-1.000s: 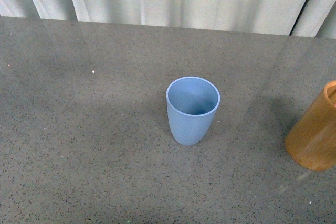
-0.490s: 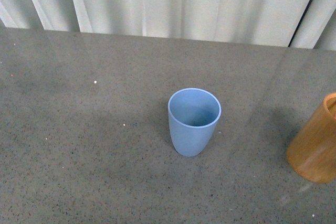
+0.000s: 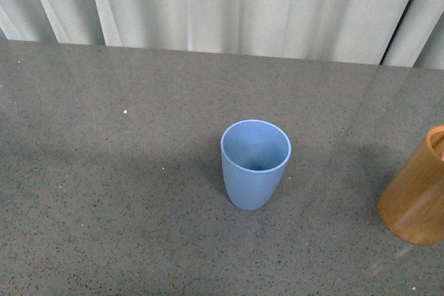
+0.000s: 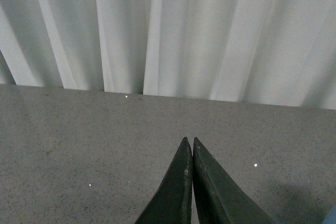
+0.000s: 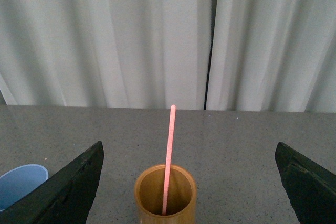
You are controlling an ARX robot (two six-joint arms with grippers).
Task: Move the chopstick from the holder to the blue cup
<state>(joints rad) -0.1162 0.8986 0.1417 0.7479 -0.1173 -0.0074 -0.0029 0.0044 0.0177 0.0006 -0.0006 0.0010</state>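
Observation:
The light blue cup [image 3: 255,164] stands upright and empty in the middle of the grey table. The orange-brown holder [image 3: 418,188] stands at the right edge of the front view, partly cut off. In the right wrist view the holder [image 5: 165,195] holds one salmon-pink chopstick [image 5: 168,156] standing upright in it. My right gripper [image 5: 189,179] is open wide, its fingers either side of the holder and apart from it. The blue cup [image 5: 18,184] shows beside one finger. My left gripper [image 4: 189,145] is shut and empty above bare table. Neither arm shows in the front view.
The grey speckled table [image 3: 104,192] runs back to a white pleated curtain [image 3: 229,5]. A dark gap [image 5: 210,40] splits the curtain behind the holder.
The front view has shifted slightly, and a dark object at the top left a second ago is out of view. The cup and holder stand where they were.

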